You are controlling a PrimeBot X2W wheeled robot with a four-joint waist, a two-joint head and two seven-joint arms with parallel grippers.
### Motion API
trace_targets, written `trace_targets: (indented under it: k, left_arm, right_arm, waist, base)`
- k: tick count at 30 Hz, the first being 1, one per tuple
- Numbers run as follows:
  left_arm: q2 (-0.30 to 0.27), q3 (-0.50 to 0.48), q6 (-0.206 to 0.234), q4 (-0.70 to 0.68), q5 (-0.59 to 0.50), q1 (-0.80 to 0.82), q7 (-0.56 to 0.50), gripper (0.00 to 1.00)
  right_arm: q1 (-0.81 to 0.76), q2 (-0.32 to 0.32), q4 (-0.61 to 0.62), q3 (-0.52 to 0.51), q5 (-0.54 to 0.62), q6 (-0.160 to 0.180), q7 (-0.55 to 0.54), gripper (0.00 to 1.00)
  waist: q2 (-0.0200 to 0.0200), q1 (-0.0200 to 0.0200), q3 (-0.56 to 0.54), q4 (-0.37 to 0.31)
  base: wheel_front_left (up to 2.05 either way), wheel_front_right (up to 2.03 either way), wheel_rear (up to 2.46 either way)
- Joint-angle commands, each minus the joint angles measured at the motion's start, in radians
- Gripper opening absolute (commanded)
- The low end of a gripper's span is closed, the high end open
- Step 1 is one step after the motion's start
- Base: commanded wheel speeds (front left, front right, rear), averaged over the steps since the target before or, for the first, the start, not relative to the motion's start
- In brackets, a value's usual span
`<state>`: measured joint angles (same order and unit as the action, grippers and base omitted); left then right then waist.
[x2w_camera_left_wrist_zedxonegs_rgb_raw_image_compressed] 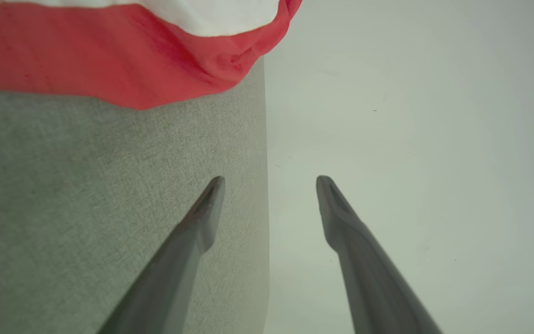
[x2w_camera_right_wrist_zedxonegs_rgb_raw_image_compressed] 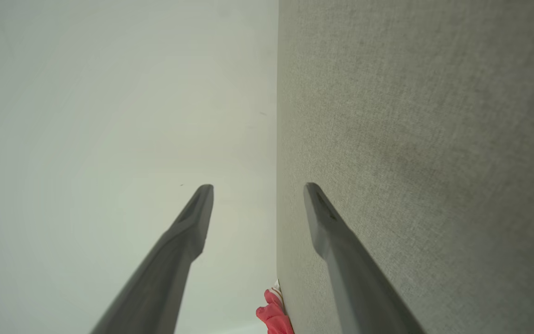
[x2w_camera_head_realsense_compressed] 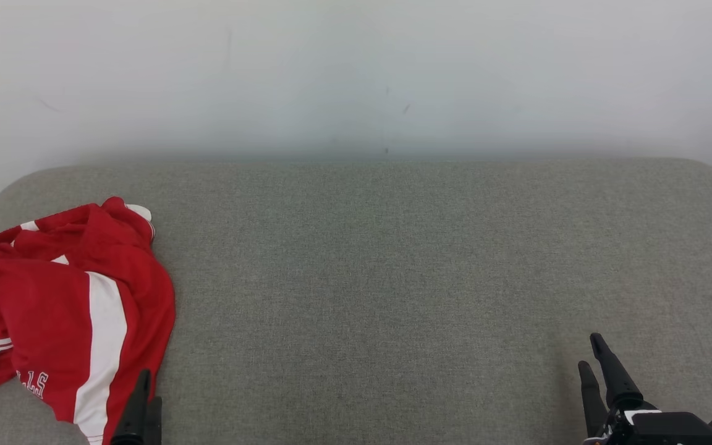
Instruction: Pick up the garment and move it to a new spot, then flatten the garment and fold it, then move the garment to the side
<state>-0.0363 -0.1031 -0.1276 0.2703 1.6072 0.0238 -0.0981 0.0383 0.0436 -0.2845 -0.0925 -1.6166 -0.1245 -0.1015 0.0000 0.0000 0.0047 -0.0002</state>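
Nothing looks done yet. The garment (x2w_camera_head_realsense_compressed: 53, 309) lies crumpled at the table's (x2w_camera_head_realsense_compressed: 393, 278) left edge, toward the front corner. The left pincer (x2w_camera_head_realsense_compressed: 148, 390) beside it and the right pincer (x2w_camera_head_realsense_compressed: 589, 351), near the front right corner, are both wide and empty. Moving, flattening and folding remain.

At 7 o'clock in the head view we see the left gripper (x2w_camera_head_realsense_compressed: 149, 388) as 2 slim black fingers (x2w_camera_head_realsense_compressed: 139, 402), narrow blades tapering to points. At 5 o'clock the right gripper (x2w_camera_head_realsense_compressed: 588, 351) has 2 rounder black fingers, conical and blunt-tipped, rising from a boxy black housing (x2w_camera_head_realsense_compressed: 671, 426) with a small white patch (x2w_camera_head_realsense_compressed: 640, 415) at its 11 o'clock corner. In both wrist views we find them matt dark grey, long and tapered, each with a shallow flattened facet just behind the tip.
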Motion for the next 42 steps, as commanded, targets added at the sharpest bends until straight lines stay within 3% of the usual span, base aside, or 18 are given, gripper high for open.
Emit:
trace_targets:
  k: [1, 14, 42]
  left_arm:
    - [-0.002, 0.001, -0.001, -0.018, -0.009, 0.016, 0.006, 1.00]
    - [-0.005, 0.005, -0.001, -0.036, -0.138, 0.018, 0.068, 1.00]
    - [-0.009, 0.085, 0.061, -0.105, -0.773, 0.032, 0.176, 1.00]
  right_arm:
    - [0.019, 0.002, 0.019, 0.007, 0.004, -0.003, 0.006, 1.00]
    - [0.036, 0.003, 0.033, 0.049, 0.100, -0.004, 0.070, 1.00]
    - [0.068, 0.005, 0.012, 0.095, 0.642, -0.006, 0.178, 1.00]
  waist:
    - [0.0000, 0.0000, 0.000, 0.000]
    - [0.0000, 0.0000, 0.001, 0.002]
    - [0.0000, 0.0000, 0.011, 0.010]
  base:
    - [0.00, 0.00, 0.00]
    - [0.00, 0.00, 0.00]
    - [0.00, 0.00, 0.00]
